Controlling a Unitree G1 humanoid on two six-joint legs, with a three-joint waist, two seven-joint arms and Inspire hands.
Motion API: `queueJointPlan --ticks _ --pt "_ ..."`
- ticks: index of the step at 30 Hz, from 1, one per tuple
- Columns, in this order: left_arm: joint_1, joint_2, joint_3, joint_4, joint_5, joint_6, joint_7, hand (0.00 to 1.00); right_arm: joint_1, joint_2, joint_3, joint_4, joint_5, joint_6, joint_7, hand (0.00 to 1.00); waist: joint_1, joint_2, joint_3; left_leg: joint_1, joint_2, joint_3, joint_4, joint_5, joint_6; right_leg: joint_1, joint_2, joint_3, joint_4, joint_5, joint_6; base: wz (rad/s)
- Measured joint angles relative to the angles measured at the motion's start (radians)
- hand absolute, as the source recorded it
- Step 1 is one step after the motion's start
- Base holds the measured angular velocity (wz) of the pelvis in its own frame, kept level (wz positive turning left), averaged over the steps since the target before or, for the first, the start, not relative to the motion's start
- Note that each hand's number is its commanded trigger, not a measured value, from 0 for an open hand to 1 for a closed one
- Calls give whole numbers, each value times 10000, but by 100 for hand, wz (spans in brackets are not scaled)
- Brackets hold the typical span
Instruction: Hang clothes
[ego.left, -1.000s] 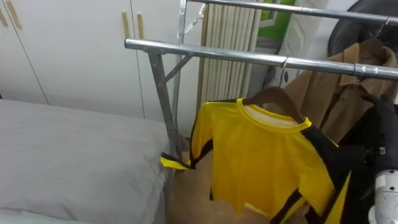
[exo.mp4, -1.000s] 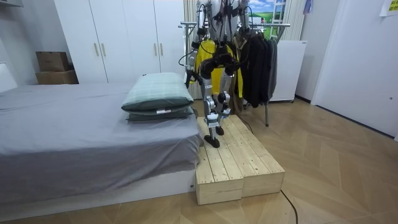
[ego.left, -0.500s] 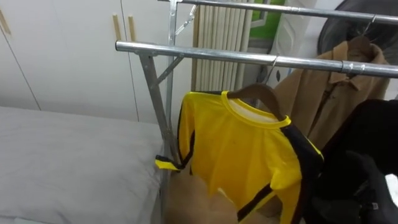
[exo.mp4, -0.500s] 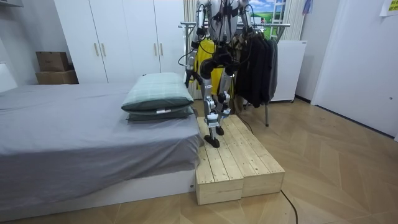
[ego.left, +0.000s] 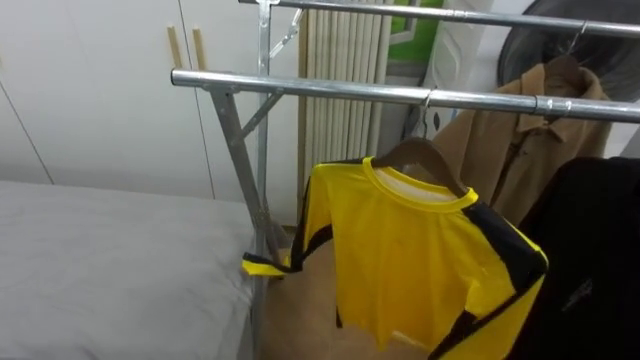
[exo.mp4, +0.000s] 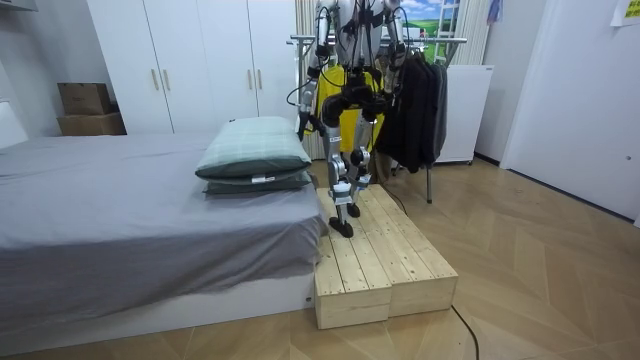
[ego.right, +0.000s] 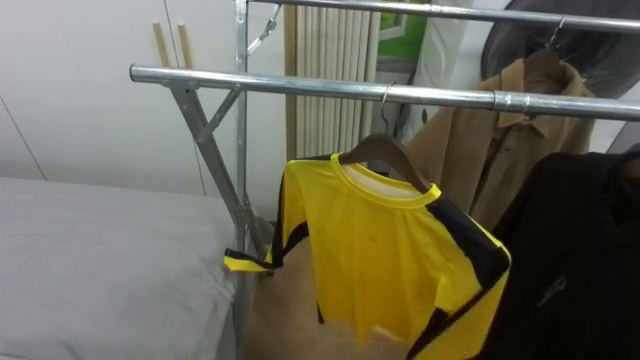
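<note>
One yellow shirt (ego.left: 420, 260) is up. Its wooden hanger (ego.left: 425, 158) is hooked over the front rail (ego.left: 330, 90) of the clothes rack. The shirt hangs free below that rail, tilted, with the shoulder on the robot's right sitting lower. Nothing touches it in the eye views, so you can count this piece as hung.

Along the back rail to the robot's right hangs a tan coat (ego.left: 520, 140). Below the front rail on that same side is a black garment (ego.left: 590, 270). You cannot tell whether either one belongs to the job.

In the room view the robot stands on the wooden platform (exo.mp4: 375, 255), facing the front rail. The left robot hand (exo.mp4: 340, 103) and the right robot hand (exo.mp4: 376, 103) are lowered, away from the shirt. The left robot hand is open and not gripping anything. The right robot hand is too small there to read, so you cannot tell whether it is open, closed, or gripping anything.

What remains is a judgement. The bed (ego.left: 100, 270), below the rail's left end, carries pillows (exo.mp4: 255, 155) and no loose clothes that you can make out. The left robot hand holds no other piece and, unless the right one does, the hanging looks finished or nearly so. What is left for you is to check that the hook sits squarely on the front rail and that the tilted shirt will not slide off its hanger.
</note>
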Motion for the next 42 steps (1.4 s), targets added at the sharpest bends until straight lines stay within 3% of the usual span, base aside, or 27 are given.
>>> queueJointPlan --ticks 8,17,21,26,34,42 --pt "-22 -93 20 98 -3 -161 11 0 -497 232 164 3297 397 -82 833 0 46 146 41 0 24 -46 -11 6 -13 89 -9 -71 -159 80 -55 2" --pt "-24 -146 20 119 -41 -162 193 0 -529 264 -23 3956 597 -104 1055 0 -9 175 42 33 58 -264 -60 11 -21 225 -52 -305 -336 87 -72 6" --pt "-90 -161 0 184 -39 -162 235 0 -907 265 53 4642 1222 -81 1099 0 24 196 55 25 57 -295 -61 12 -23 229 -48 -305 -346 87 -82 3" --pt "-155 -221 13 329 -12 -202 234 0 -710 258 -7 4711 2037 -112 1414 0 -10 283 62 26 59 -333 -73 14 -26 234 -49 -299 -364 129 -151 0" --pt "-227 -213 16 637 -34 -495 233 0 -793 256 -205 5513 2716 -665 2088 0 -103 282 93 30 61 -326 -106 27 -42 232 -51 -330 -358 120 -155 0" --pt "-341 -216 16 1075 -42 -801 235 0 -834 254 -252 5746 2768 -867 2270 0 -273 283 112 27 55 -438 -107 30 -48 233 -59 -358 -348 75 -124 0"
